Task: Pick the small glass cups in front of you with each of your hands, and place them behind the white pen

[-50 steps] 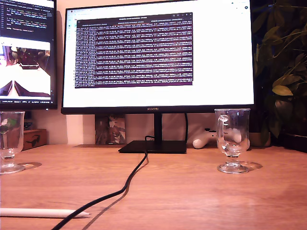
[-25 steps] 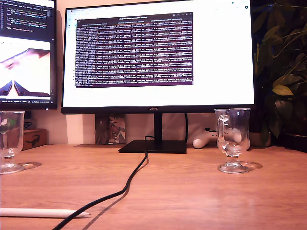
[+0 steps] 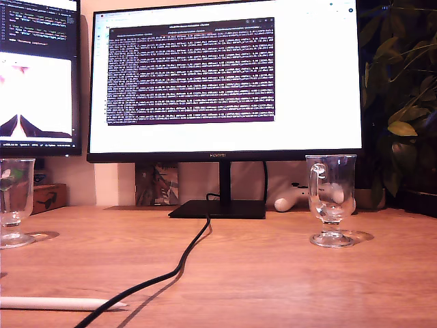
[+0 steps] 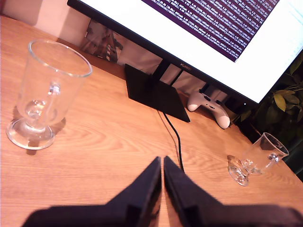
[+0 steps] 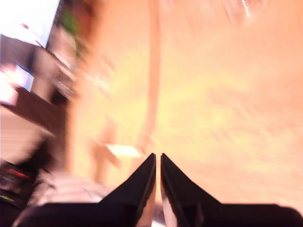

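My first gripper [image 4: 162,163]: fingers pressed together, tips nearly touching, nothing between them. It hangs above bare wood of the desk [image 4: 109,142], clear of both cups. My second gripper [image 5: 157,161]: also pinched together and empty; that view is heavily motion-blurred, only orange-brown smear past the tips, can't tell what is under it. Neither gripper shows in the exterior view.

First glass cup [image 4: 45,94] stands upright on its foot, near the first gripper's tips but apart from them. In the exterior view it sits at the left edge [image 3: 13,201], partly cut off. Second glass cup [image 3: 331,198] stands upright at the exterior view's right, well apart from the first; seen small in the first wrist view [image 4: 258,158].

White pen [image 3: 61,303] lies flat along the near edge of the desk at the exterior view's left. Black cable [image 3: 174,270] runs from the monitor [image 3: 225,82] stand diagonally to the near edge, passing just beside the pen's tip. White game controller [image 4: 208,106] sits to the right of the monitor base. Plant [image 3: 403,102] at the exterior view's right.
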